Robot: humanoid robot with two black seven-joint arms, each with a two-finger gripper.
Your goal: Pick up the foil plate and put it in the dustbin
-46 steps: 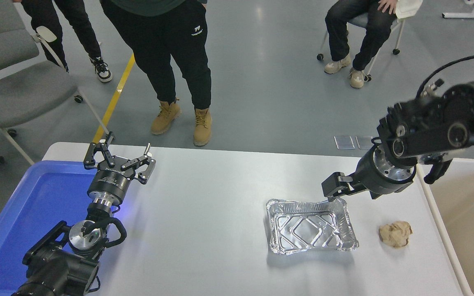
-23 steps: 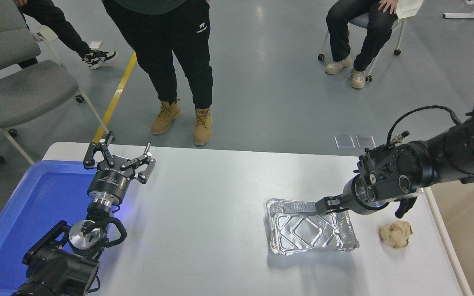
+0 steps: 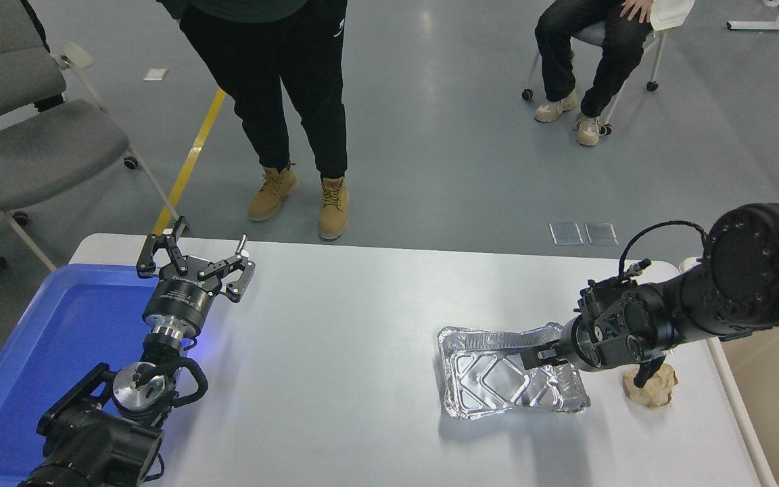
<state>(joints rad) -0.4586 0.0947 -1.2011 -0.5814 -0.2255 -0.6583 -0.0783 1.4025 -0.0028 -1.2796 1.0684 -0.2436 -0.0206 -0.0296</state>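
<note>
- At the right edge, one dustbin [image 3: 778, 406] shows only a beige strip, mostly cut off.
- One blue tray [image 3: 58, 338], lower left, sits partly behind the parked left gripper [image 3: 195, 262], jaws apart.
- One foil plate [image 3: 512, 373] lies lower right of centre on the table [image 3: 335, 379].
- Right gripper [image 3: 528, 348] reaches over its far rim; I cannot tell its jaw state.
- One paper ball [image 3: 653, 391] is partly hidden behind the arm.
</note>
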